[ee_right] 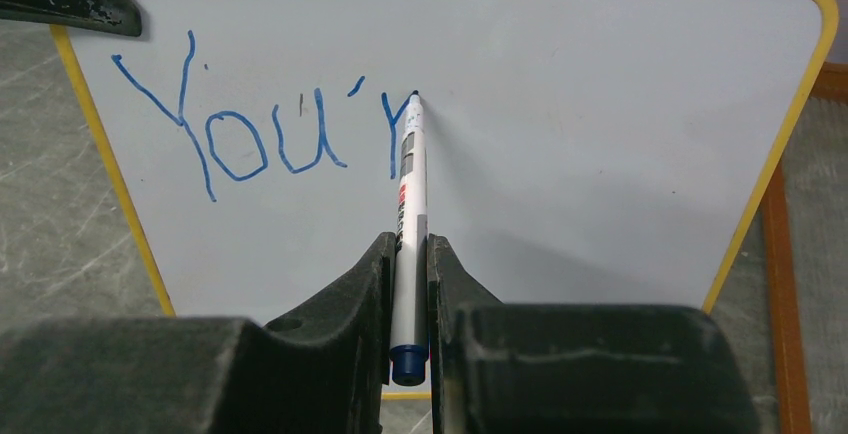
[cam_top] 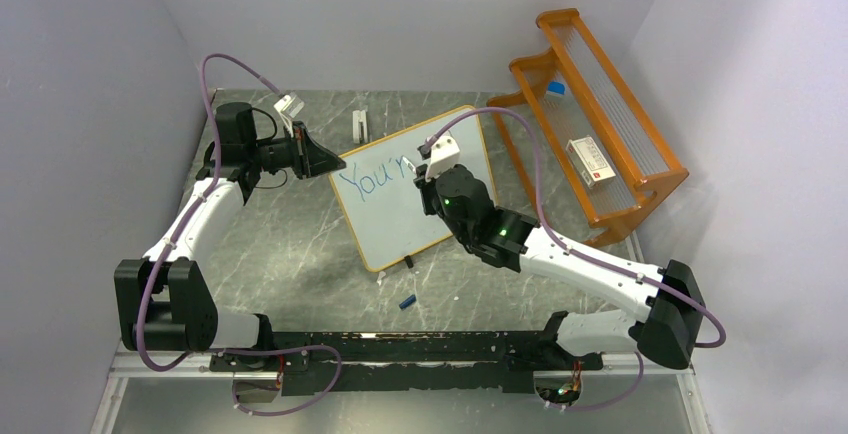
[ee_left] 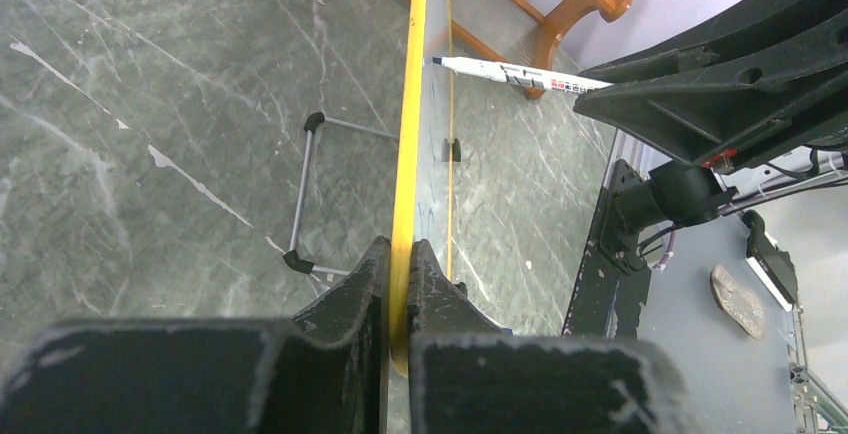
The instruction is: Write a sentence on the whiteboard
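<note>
The whiteboard (cam_top: 415,189) stands tilted mid-table, white with a yellow-orange frame (ee_right: 790,134). Blue writing on it (ee_right: 230,134) reads "You'r". My left gripper (cam_top: 335,166) is shut on the board's upper left edge; in the left wrist view its jaws (ee_left: 399,264) pinch the yellow frame (ee_left: 413,104) seen edge-on. My right gripper (ee_right: 408,254) is shut on a white marker (ee_right: 408,214) with a blue end. The marker's tip (ee_right: 414,98) touches the board at the top of the "r". From the left wrist view the marker (ee_left: 510,74) meets the board's face.
An orange wooden rack (cam_top: 600,114) stands at the back right with a small box and a blue-capped item in it. A blue cap (cam_top: 407,302) lies on the table in front of the board. A small white object (cam_top: 360,122) lies behind the board. A wire stand (ee_left: 310,194) props the board.
</note>
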